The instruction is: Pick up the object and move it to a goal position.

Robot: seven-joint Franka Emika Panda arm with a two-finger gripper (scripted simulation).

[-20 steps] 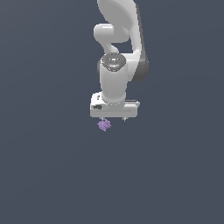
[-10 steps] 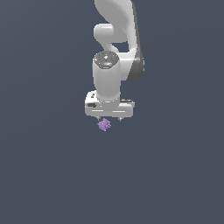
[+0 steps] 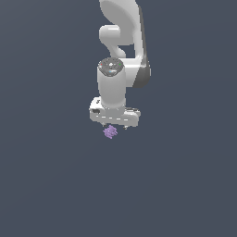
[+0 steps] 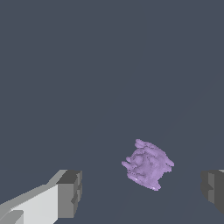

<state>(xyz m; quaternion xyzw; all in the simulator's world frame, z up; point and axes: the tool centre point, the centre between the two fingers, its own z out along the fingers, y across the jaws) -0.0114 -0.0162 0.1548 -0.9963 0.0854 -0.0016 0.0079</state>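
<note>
The object [image 3: 110,132] is a tiny light-purple bumpy lump lying on the flat dark grey ground. In the exterior view it sits just below the white hand of my arm. My gripper [image 3: 116,126] hangs directly over it, pointing down. The wrist view shows the object [image 4: 148,165] in the gap between my two dark fingertips [image 4: 69,194], beyond them and nearer to the other fingertip. My gripper [image 4: 142,192] is open and holds nothing, and its jaws stand wide apart, touching nothing.
A uniform dark grey floor [image 3: 55,185] fills both views. The white arm [image 3: 121,41] rises behind the hand toward the top of the exterior view.
The hand has shifted slightly toward the exterior view's left and dropped a little closer to the lump. The lump has stayed where it was.
</note>
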